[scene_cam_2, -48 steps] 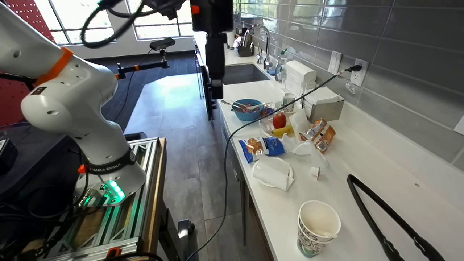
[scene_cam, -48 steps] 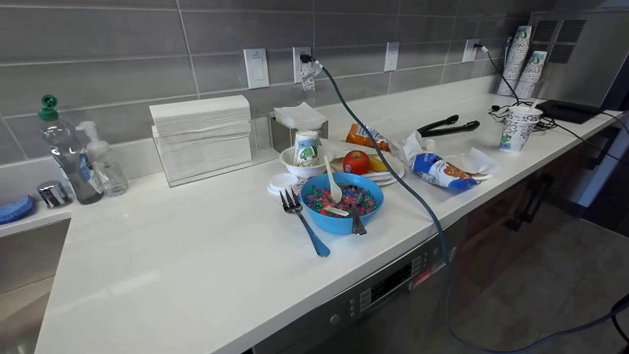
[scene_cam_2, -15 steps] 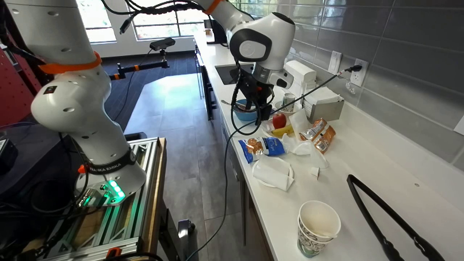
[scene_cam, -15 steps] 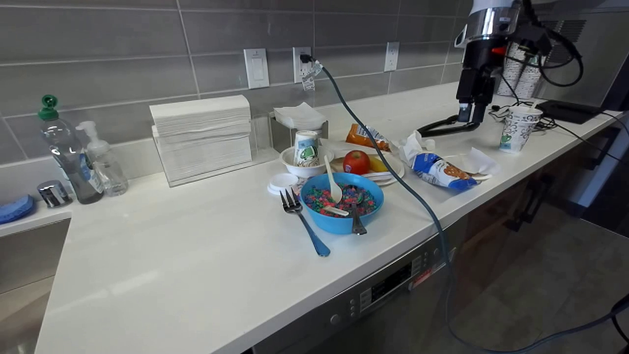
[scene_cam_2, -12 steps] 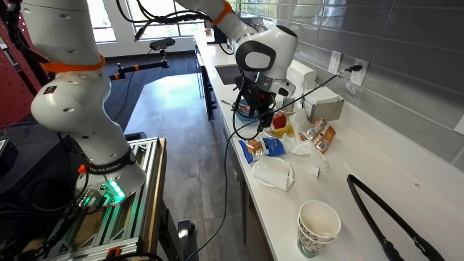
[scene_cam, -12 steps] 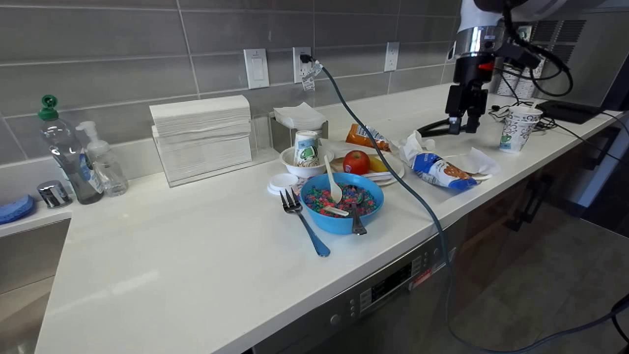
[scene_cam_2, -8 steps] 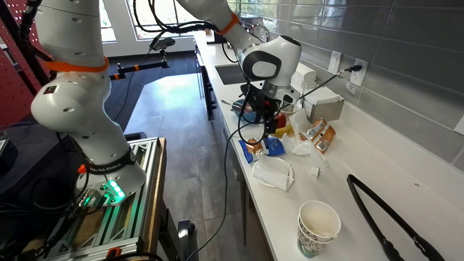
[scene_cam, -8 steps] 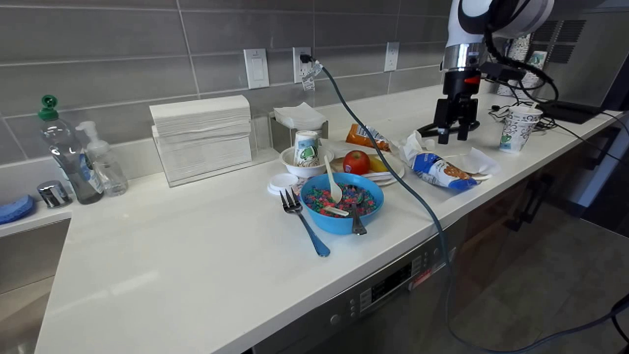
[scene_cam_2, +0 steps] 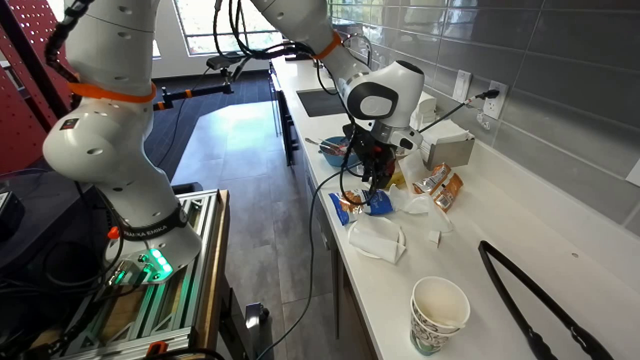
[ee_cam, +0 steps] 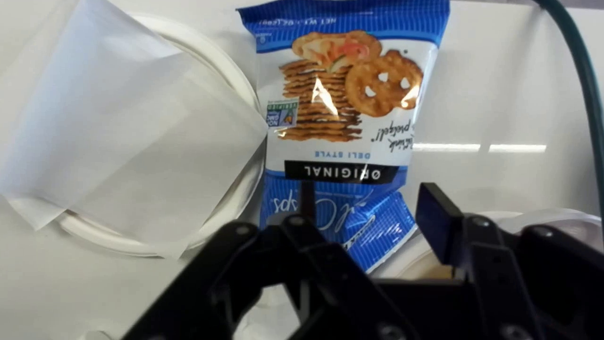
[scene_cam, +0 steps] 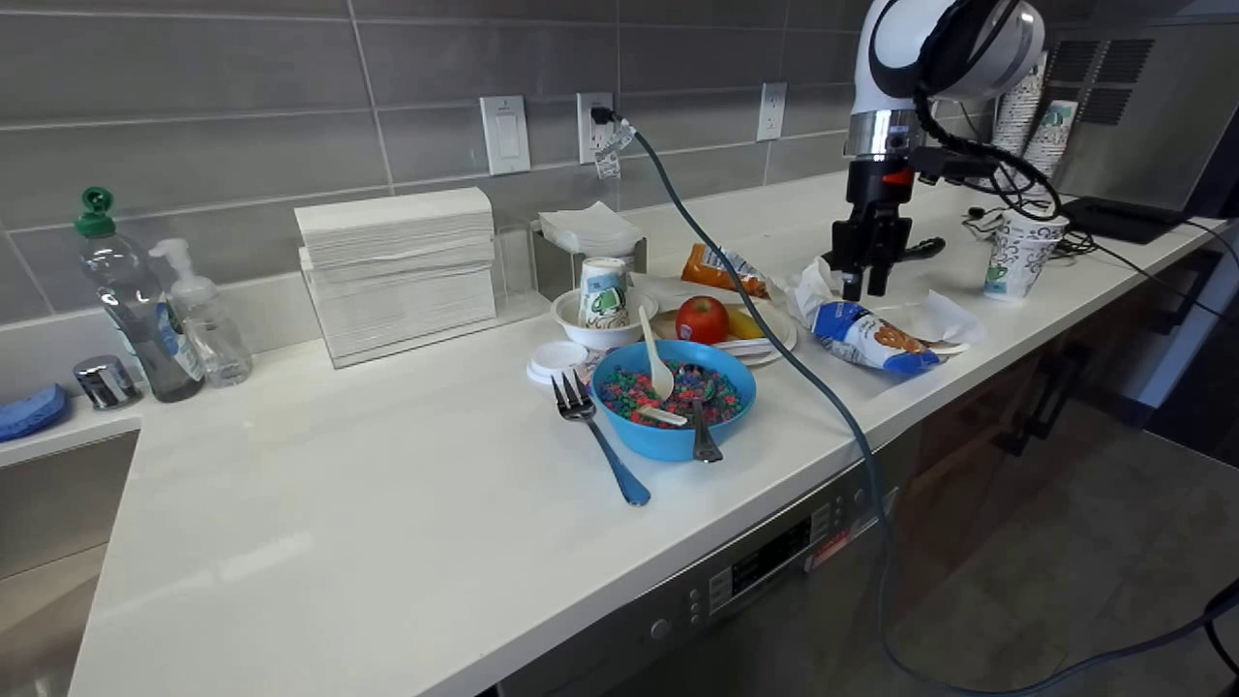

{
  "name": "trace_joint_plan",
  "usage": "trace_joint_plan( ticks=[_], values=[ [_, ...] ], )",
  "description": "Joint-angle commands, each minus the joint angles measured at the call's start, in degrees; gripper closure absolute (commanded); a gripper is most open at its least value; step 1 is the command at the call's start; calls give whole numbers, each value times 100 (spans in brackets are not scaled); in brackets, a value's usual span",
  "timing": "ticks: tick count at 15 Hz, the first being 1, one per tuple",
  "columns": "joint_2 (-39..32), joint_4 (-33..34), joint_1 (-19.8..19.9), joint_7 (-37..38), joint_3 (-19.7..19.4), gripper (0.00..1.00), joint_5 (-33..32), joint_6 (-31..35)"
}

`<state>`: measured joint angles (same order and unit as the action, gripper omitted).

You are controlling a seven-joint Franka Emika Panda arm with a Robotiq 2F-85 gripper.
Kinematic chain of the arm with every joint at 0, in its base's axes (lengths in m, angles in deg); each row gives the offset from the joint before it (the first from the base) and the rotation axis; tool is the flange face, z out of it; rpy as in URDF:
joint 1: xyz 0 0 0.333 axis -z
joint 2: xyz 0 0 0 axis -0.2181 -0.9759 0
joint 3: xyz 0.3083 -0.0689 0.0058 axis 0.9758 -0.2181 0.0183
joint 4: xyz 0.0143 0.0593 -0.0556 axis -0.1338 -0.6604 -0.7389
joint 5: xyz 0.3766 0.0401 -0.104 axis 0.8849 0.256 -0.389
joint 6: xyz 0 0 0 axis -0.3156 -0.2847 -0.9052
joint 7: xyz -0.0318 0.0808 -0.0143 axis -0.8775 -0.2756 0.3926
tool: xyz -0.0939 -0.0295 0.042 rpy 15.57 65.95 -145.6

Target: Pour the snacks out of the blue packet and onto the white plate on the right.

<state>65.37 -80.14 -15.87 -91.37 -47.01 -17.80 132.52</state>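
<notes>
The blue packet (scene_cam: 876, 341) lies flat on the counter, printed side up, with one end folded over. It also shows in an exterior view (scene_cam_2: 382, 203) and the wrist view (ee_cam: 339, 151). My gripper (scene_cam: 864, 288) is open and empty above the packet's folded end. In the wrist view the fingers (ee_cam: 370, 208) stand apart, with the folded end seen between them. It also shows in an exterior view (scene_cam_2: 374, 181). The white plate (ee_cam: 222, 61) sits beside the packet, largely covered by a white napkin (ee_cam: 141, 141); its rim shows in an exterior view (scene_cam_2: 402, 236). The snacks are out of view.
A plate with an apple (scene_cam: 702, 319) and the blue bowl (scene_cam: 658, 440) stand near the packet. A dark cable (scene_cam: 803, 368) hangs across the counter. Crumpled white paper (scene_cam_2: 417, 204), orange packets (scene_cam_2: 440, 185), black tongs (scene_cam_2: 520, 290) and a patterned cup (scene_cam_2: 437, 315) are also there.
The arm has come over the counter. My gripper has moved down toward the packet's folded end. The packet and plate have not moved.
</notes>
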Motion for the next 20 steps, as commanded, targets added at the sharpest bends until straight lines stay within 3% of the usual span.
trace_joint_plan(
  ticks=[1, 7, 12, 20],
  values=[
    [-324, 250, 48, 163, 90, 69, -106, 69],
    [-600, 471, 36, 252, 59, 100, -256, 13],
    [-306, 290, 85, 75, 170, 100, -275, 49],
    [935, -1003, 458, -993, 837, 100, 1253, 283]
  ],
)
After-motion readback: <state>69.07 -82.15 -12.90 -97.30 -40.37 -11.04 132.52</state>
